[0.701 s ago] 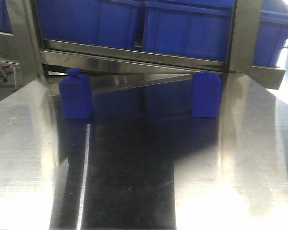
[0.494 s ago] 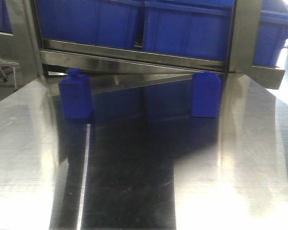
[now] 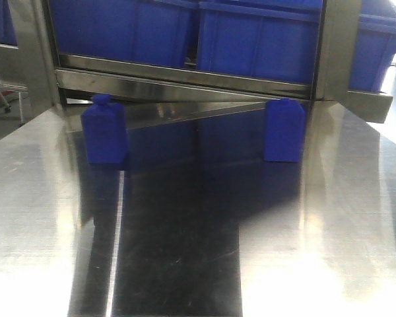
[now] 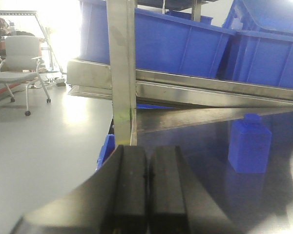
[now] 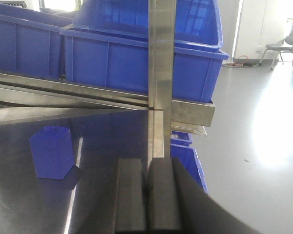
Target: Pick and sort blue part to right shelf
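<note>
The blue part (image 3: 284, 131), a small block with a low stepped top, stands upright on the steel table (image 3: 185, 251) at the back right, just in front of the right shelf (image 3: 185, 87). The right wrist view shows the blue part (image 5: 51, 151) to the left of my right gripper (image 5: 146, 163), well apart from it. That gripper's jaws are pressed together on nothing. My left gripper (image 4: 147, 152) is shut and empty too, at the table's left edge. Neither gripper appears in the front view.
A similar blue block with a round knob (image 3: 104, 135) stands at the back left, also seen as the knobbed block (image 4: 249, 145). Large blue crates (image 3: 251, 36) fill the rack. Steel uprights (image 4: 122, 73) (image 5: 161, 73) rise ahead of each gripper. An office chair (image 4: 19, 63) stands far left.
</note>
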Available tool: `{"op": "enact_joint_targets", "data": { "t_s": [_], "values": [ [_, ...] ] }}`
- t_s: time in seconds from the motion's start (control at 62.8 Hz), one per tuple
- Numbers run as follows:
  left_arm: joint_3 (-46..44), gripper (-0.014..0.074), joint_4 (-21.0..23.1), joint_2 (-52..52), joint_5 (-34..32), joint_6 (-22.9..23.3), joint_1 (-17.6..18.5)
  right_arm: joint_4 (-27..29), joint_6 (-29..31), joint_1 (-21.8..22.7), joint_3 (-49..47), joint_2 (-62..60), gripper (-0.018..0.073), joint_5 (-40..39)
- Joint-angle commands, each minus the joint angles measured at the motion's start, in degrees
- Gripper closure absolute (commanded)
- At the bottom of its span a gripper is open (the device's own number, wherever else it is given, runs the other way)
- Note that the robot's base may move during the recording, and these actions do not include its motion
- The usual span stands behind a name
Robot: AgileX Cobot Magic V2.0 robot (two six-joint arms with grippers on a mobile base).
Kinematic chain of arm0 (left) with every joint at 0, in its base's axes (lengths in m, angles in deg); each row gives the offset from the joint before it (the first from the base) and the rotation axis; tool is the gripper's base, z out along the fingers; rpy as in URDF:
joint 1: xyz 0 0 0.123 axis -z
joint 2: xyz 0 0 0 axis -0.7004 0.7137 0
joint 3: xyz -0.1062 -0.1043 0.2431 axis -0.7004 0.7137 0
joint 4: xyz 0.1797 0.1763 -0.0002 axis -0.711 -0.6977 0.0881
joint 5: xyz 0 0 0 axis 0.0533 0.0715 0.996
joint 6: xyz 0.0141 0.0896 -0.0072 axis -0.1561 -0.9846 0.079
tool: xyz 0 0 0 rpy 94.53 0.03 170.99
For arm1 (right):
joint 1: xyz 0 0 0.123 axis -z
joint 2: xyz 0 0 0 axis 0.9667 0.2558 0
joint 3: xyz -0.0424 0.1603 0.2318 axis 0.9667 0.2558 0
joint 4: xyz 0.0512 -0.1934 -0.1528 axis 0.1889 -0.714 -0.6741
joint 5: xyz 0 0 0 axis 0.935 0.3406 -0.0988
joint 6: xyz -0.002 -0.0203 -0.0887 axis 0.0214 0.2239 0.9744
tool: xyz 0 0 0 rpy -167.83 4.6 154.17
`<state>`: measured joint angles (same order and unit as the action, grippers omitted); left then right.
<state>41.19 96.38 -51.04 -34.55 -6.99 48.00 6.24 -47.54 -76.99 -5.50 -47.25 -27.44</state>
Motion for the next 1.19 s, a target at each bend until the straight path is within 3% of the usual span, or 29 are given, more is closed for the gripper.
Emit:
{"op": "enact_joint_targets", "data": {
  "t_s": [0.0,0.143,0.351,0.446,0.637,0.749,0.876,0.908,1.179],
  "values": [
    [1.23,0.0472,0.53,-1.14,-5.18,0.45,0.35,-0.32,0.31,0.19,-5.5,0.55,0.0514,0.01],
    [1.23,0.0472,0.53,-1.14,-5.18,0.45,0.35,-0.32,0.31,0.19,-11.38,6.4,0.0514,6.73],
    [1.23,0.0472,0.53,-1.14,-5.18,0.45,0.35,0.77,-0.11,0.19,-20.18,20.97,0.0514,8.66],
    [1.23,0.0472,0.53,-1.14,-5.18,0.45,0.35,-0.25,-4.27,-0.16,-24.28,27.94,0.0514,12.25],
    [1.23,0.0472,0.53,-1.14,-5.18,0.45,0.35,-9.75,-14.35,-3.52,-32.11,41.23,0.0505,19.27],
    [1.23,0.0472,0.53,-1.14,-5.18,0.45,0.35,-11.09,-15.48,-5.44,-35.35,48.01,0.0358,22.08],
    [1.23,0.0472,0.53,-1.14,-5.18,0.45,0.35,-10.93,-15.48,-7.81,-39.52,55.33,-0.0019,25.0],
    [1.23,0.0472,0.53,-1.14,-5.18,0.45,0.35,-10.93,-15.48,-8.35,-40.67,57.31,-0.0079,26.15],
    [1.23,0.0472,0.53,-1.14,-5.18,0.45,0.35,-5.57,-15.59,-11.95,-56.42,72.94,-0.0034,43.09]
  ]
}}
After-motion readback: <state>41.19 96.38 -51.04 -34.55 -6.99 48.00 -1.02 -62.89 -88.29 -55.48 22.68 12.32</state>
